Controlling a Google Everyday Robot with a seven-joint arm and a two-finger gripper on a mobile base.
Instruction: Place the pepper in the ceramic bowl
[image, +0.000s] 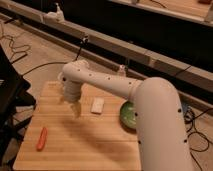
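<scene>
Orange-red pepper (42, 138) lying down-left of gripper (76, 109), well apart, long axis near-to-far; gripper's opening: cannot tell.

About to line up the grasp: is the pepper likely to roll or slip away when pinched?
The pepper is slim and rounded, lying flat on the wooden table, so it may roll if nudged sideways. It looks small, so it is probably light and easily knocked. The gripper hangs above the table, farther back and apart from the pepper.
</scene>
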